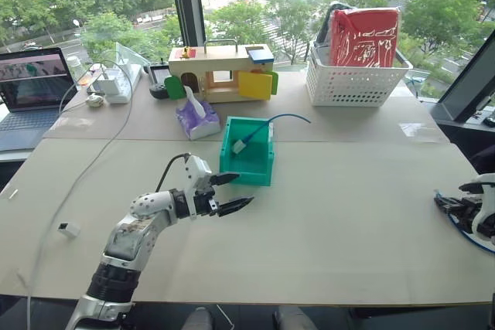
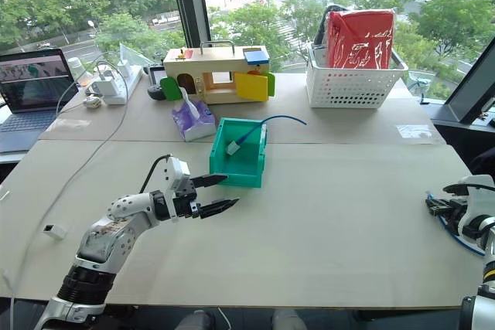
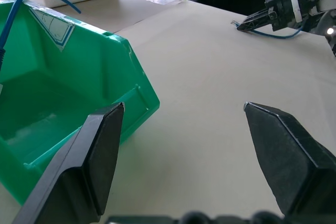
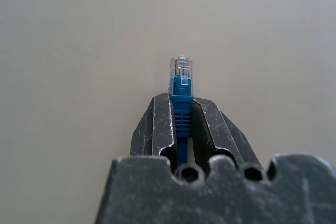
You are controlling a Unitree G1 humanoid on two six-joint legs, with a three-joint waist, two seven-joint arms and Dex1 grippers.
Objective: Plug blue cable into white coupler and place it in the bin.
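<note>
We see left arm [image 1: 128, 245]: silver-grey metal shell, worn patches, black ribbed collar near elbow, black cable looping over wrist. White block sits behind left gripper [image 1: 232, 192], with two black tapered fingers [image 3: 286, 156]. We note right gripper [image 4: 181, 109]: black, scuffed fingers, grooved inner faces, round holes along base; white casing behind.

Occluded and cropped elements of the tabletop scene.
The right gripper [image 1: 441, 203] sits at the head view's right edge, its arm cut off there; the blue cable [image 4: 181, 103] it pinches disappears behind the fingers below the plug boot. The bin [image 3: 79, 72] is cropped by the left wrist view's edge. A second blue cable [image 1: 263, 127] inside the bin ends in a pale piece too small to identify.
</note>
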